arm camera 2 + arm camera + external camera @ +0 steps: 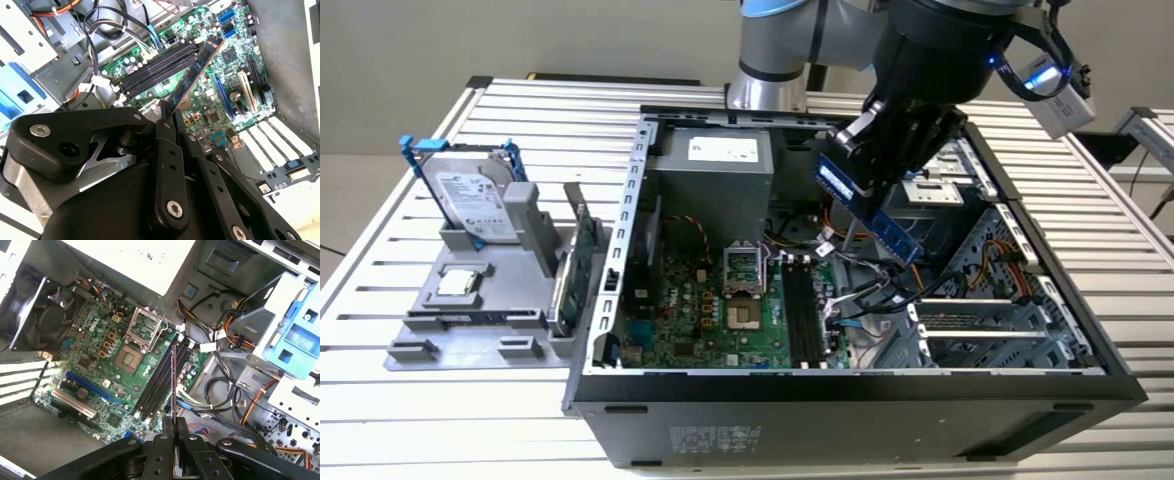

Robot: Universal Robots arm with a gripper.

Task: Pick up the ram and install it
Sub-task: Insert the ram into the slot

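Ram (874, 205) was held in the gripper (861, 165), whose fingers were closed narrowly on the stick's middle. In the exterior view it was seen tilted, running from 11 o'clock down to 5 o'clock. It hung over the open case (854, 390) and was not yet seated. The slots (803, 310) on the motherboard (707, 300) lay at about 7 o'clock from its lower end and apart from it. In the first wrist view the stick (173, 380) was seen edge-on, at an angle to the slots (157, 380), with the fingertips (165, 426) pressed to both its faces. In the second wrist view its chip side (192, 77) was shown slanting out from the gripper (165, 112) over the board. At 9 o'clock from the case, a grey holder (467, 300) stood on the table (400, 420). In it, a hard drive (467, 200) and a green card (583, 255) were kept upright.
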